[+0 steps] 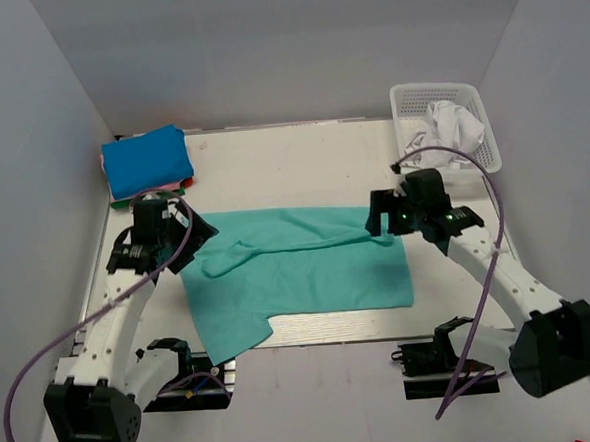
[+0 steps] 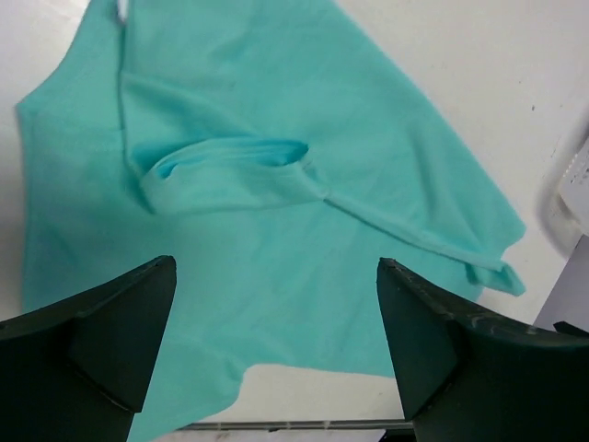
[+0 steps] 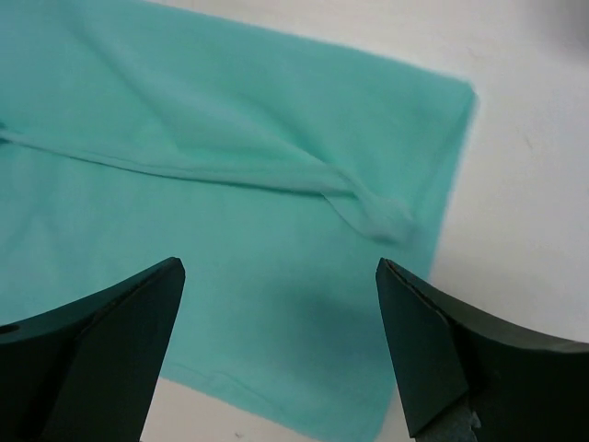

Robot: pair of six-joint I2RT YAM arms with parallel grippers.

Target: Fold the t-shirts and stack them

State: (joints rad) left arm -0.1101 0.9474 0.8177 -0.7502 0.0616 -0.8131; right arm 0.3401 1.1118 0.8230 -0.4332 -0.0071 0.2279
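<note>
A teal t-shirt [image 1: 298, 271] lies spread on the white table, creased, with a rumpled fold running across its upper half. It fills the left wrist view [image 2: 276, 184] and the right wrist view [image 3: 230, 203]. My left gripper [image 1: 197, 230] hangs open and empty above the shirt's left edge, near the folded sleeve [image 2: 230, 170]. My right gripper [image 1: 379, 219] hangs open and empty above the shirt's upper right corner. A stack of folded shirts, blue on top [image 1: 147, 162], sits at the back left. A white basket [image 1: 447, 121] at the back right holds a crumpled white shirt [image 1: 457, 123].
Grey walls close in the table on three sides. A metal rail [image 1: 322, 328] runs along the near edge by the arm bases. A cable [image 1: 472, 160] loops from the right arm up past the basket.
</note>
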